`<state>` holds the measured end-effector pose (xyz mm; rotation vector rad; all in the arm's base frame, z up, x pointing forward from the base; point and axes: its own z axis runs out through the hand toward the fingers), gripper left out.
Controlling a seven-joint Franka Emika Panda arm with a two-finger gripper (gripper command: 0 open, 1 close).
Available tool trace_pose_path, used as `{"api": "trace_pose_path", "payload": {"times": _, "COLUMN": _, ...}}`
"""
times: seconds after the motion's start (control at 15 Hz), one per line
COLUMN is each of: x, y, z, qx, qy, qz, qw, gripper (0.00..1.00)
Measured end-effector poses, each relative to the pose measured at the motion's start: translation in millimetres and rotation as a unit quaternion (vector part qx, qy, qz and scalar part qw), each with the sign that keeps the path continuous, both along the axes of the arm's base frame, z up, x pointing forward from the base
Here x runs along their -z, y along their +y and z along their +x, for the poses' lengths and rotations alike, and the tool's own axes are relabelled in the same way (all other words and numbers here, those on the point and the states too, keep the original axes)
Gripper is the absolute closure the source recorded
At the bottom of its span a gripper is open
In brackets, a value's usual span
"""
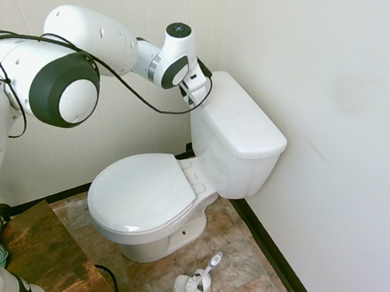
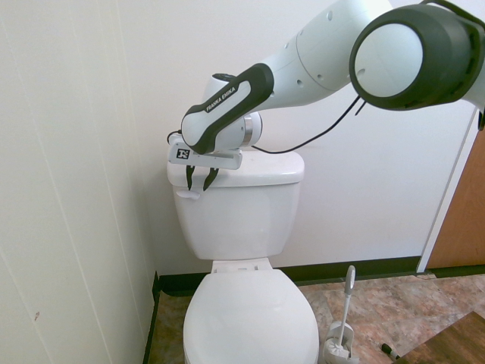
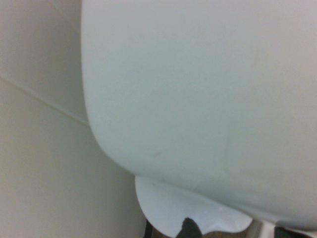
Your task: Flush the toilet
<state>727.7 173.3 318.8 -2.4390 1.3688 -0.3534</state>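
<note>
The toilet [image 1: 147, 196] is glossy white, its seat lid down, with a boxy tank [image 2: 239, 212] against the back wall. A small white flush lever [image 2: 189, 194] sticks out at the tank's upper front corner, on the side nearest the side wall. My gripper [image 2: 198, 182] points down over that corner, its dark fingertips just above the lever, a narrow gap between them and nothing held. In the first exterior view the gripper [image 1: 195, 95] is mostly hidden behind the wrist at the tank's far corner. The wrist view is filled by the blurred white tank [image 3: 198, 89].
A white toilet brush [image 1: 200, 278] stands in its holder on the tiled floor beside the bowl. Walls close in on two sides of the tank, the side wall [image 2: 76, 189] only a short way from the gripper. A wooden tabletop stands at my base.
</note>
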Motion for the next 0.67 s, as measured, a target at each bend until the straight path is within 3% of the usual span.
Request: {"api": "trace_pose_path", "payload": {"times": 0.67, "x": 14.7, "y": 15.9, "z": 15.7, "qx": 0.021, "qy": 0.001, "qz": 0.031, "qw": 0.999, "gripper": 1.00}}
